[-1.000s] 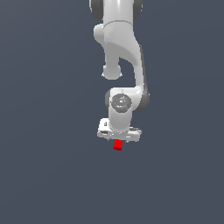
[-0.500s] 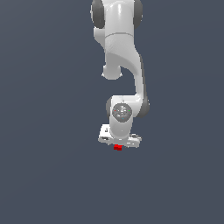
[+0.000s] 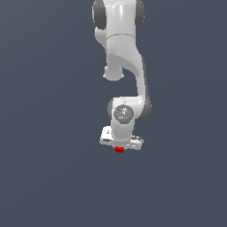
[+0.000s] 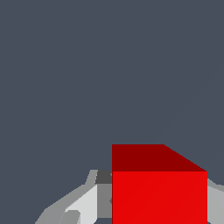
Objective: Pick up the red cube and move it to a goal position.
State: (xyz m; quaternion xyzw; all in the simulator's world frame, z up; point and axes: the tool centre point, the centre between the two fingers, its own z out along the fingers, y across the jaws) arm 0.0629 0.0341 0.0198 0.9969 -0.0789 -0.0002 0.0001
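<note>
Jaws were clamped on the red cube (image 3: 119, 150) as far as I could judge, since the wrist view had it filling the gap with a grey finger (image 4: 83, 205) pressed up along one side of it and a sliver of the other finger on the far side. Big picture first: the white Panda arm (image 3: 126, 57) hung down from the top of the exterior view, elbow kinked toward that view's right, wrist pointing straight down. Under it sat the gripper (image 3: 119, 148), and the cube poked out just below the white hand, only a small red speck showing.

Progress-wise, I'd say the gripping part was done: the cube looked held, and no surface showed anywhere, just flat grey-blue all round, but the cube hadn't been lifted yet. What was left was the lift and the carry to the goal. No goal marker showed in either view, so how much travel remained was anyone's guess.
</note>
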